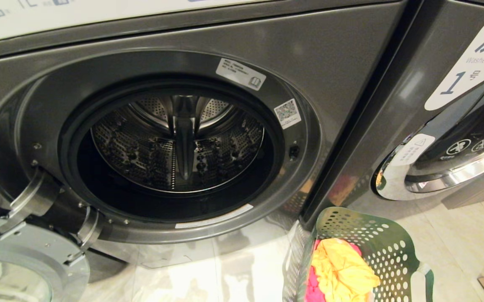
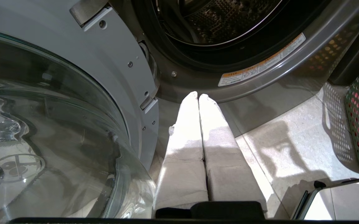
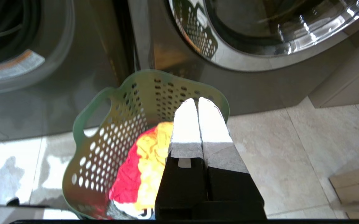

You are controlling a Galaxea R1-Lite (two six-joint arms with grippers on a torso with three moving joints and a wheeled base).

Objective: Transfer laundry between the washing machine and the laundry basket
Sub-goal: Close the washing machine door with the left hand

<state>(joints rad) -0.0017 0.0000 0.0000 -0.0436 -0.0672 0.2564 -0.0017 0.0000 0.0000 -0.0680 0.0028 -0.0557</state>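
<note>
Below the open washing machine (image 1: 174,142), head view: drum bare, no arm visible; laundry basket (image 1: 376,247) stands on the floor at the washer's right corner, holding the laundry (image 1: 342,270).

Left wrist view: left gripper (image 2: 198,95), fingers pressed together and empty, hangs just before the washer's lower rim, the door (image 2: 42,130) beside it.

Right wrist view: right gripper (image 3: 195,100), fingers together and empty, hovers above the basket. Cloth just beneath looks soft, light and crumpled; judged best pinched at a raised fold of the yellow piece.
</note>
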